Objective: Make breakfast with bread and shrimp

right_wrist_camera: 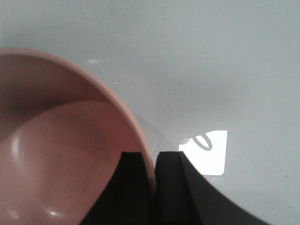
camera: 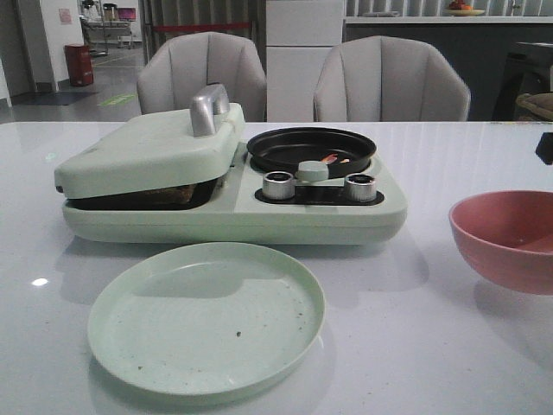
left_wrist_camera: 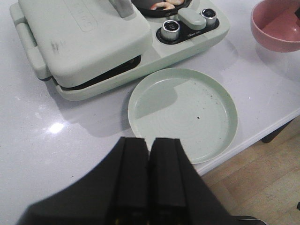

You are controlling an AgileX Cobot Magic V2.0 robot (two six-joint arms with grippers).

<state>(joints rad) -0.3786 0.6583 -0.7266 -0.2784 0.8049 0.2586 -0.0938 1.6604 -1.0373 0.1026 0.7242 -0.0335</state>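
The bread (camera: 168,195) shows only as a brown edge in the gap under the closed lid (camera: 147,151) of the pale green breakfast maker. A few pink-orange shrimp (camera: 332,159) (left_wrist_camera: 165,4) lie in its round black pan (camera: 311,149). My left gripper (left_wrist_camera: 150,141) is shut and empty, hovering over the table just short of the green plate (left_wrist_camera: 183,112). In the right wrist view my right gripper (right_wrist_camera: 151,157) is shut on the rim of the pink bowl (right_wrist_camera: 61,140), one finger inside and one outside. Only a bit of my right gripper shows in the front view.
The empty green plate (camera: 206,316) lies in front of the maker. The pink bowl (camera: 505,238) stands at the right side of the table. Two silver knobs (camera: 278,185) sit on the maker's front. The table edge (left_wrist_camera: 262,126) runs close in front of the plate. Two chairs (camera: 389,82) stand beyond.
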